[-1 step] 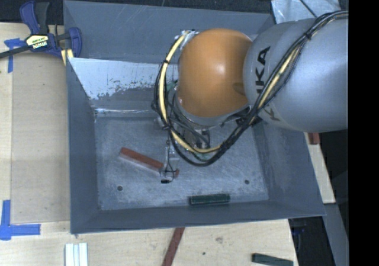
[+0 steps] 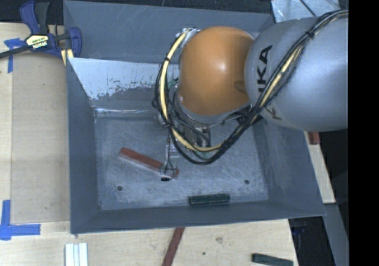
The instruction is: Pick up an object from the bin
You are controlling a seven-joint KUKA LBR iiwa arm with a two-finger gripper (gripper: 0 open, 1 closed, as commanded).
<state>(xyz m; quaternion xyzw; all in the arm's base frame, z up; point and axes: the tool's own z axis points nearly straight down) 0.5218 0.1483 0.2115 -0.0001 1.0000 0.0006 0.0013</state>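
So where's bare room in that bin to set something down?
Bare floor lies between the brown stick and the bin's left wall, and right of the hand, above the dark bar. Crowded: mid-floor, where the hand sits by the stick's right end.

A dark green flat bar [image 2: 208, 199] lies along the bin's [image 2: 83, 199] lower wall. Outside it, a second dark bar [image 2: 271, 258] and a brown strip [image 2: 173, 246] rest on the counter [image 2: 118, 250].

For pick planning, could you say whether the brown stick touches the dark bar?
Apart: the camera view shows bare bin floor between the brown stick and dark bar.
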